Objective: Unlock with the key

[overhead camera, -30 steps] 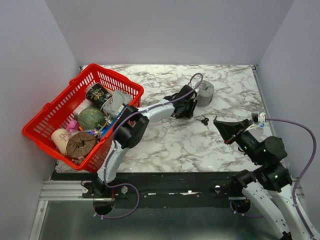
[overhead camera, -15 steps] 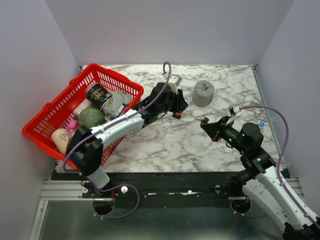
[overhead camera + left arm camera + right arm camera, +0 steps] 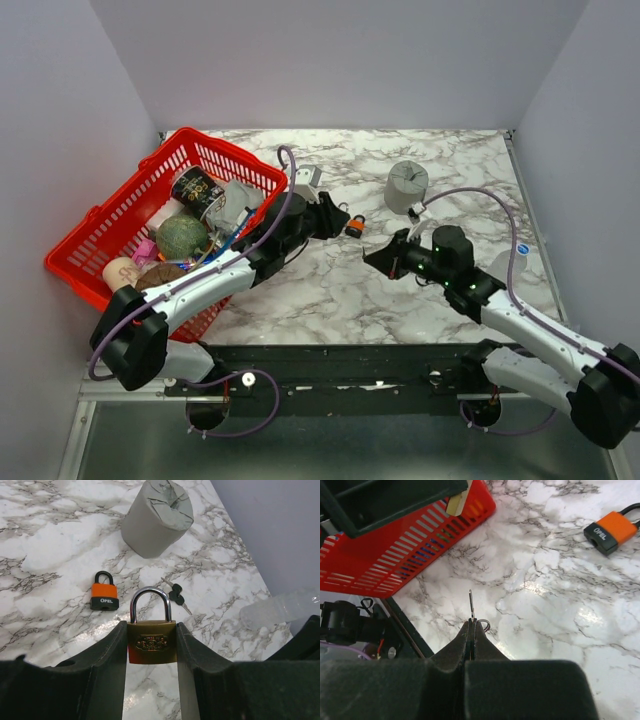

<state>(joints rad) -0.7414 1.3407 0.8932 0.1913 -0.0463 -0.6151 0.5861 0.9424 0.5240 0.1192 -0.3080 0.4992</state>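
- Key blade juts from the right gripper, pinched shut on it above the marble table, left of its earlier spot.
- Red basket, far left, holds a dark can and a green ball.
- Left gripper, drawn back toward the basket, clamps the brass padlock.
- Orange padlock lies just right of it.

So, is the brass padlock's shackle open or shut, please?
Shut: on the brass padlock, both shackle legs enter the body.
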